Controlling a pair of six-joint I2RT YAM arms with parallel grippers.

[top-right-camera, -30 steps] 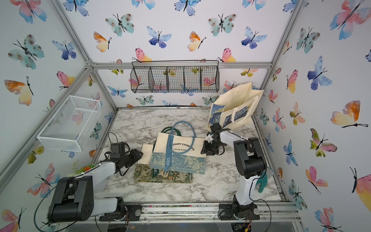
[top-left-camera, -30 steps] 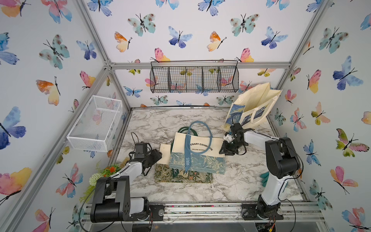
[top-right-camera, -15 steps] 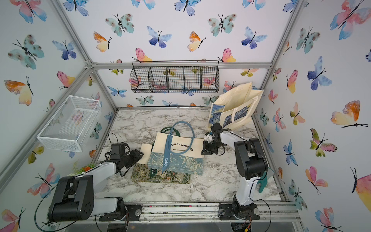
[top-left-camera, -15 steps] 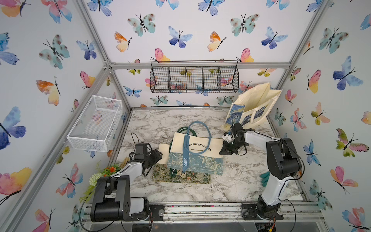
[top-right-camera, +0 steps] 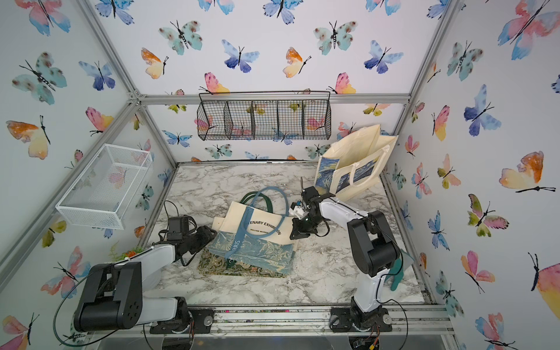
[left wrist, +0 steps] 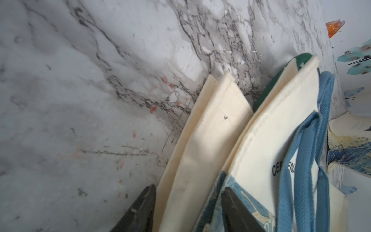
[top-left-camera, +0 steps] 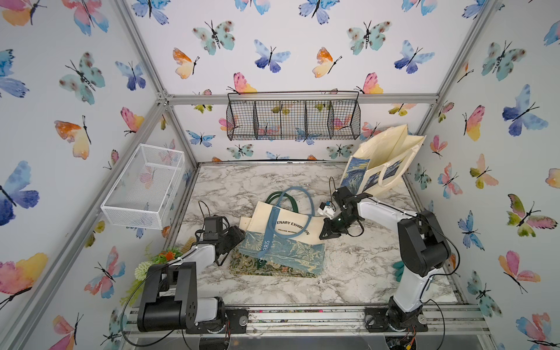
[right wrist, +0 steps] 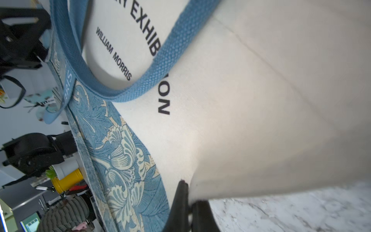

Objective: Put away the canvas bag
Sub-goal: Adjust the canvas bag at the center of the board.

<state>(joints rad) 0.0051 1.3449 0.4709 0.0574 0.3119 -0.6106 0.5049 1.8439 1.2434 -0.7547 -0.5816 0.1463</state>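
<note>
The canvas bag (top-left-camera: 285,239) lay flat near the middle of the table (top-left-camera: 236,188), skewed across a green bag (top-left-camera: 257,268) under it. In both top views its upper half was plain cream cloth and its lower half a blue panel of pale leaves and flowers (top-right-camera: 257,250). The right wrist view showed that print close up as large curling blooms. Its blue webbing handles (top-left-camera: 304,197) looped out over the marble towards the back wall. One strap ran down the face and onto the blue panel. Dark green handles (top-left-camera: 274,198) showed beside the blue loop.

Black capitals on the cream part read "ENARY EXHIBITION" in a top view, the start being covered by the strap, with "WILLIAM MORRIS" in smaller letters beneath. The right wrist view gave "EXHIB", "ON" and "WILLIAM MORRIS". White letters on the strap (right wrist: 68,88) ended in "RIS". The left wrist view caught only "CEN" and "ENA", one on each side of a handle.

The right claw (right wrist: 190,192) was closed, pinching the cream edge of the canvas bag on its right side, and the cloth there rose off the marble. The left claw (left wrist: 188,187) stood at the bag's left edge with its jaws apart. One finger was over bare marble and the other over the blue print, with a flat cream fold between them. Nothing looked clamped.

A cream tote (top-left-camera: 385,163) with a swirling blue painting stood upright in the back right corner, well apart.
</note>
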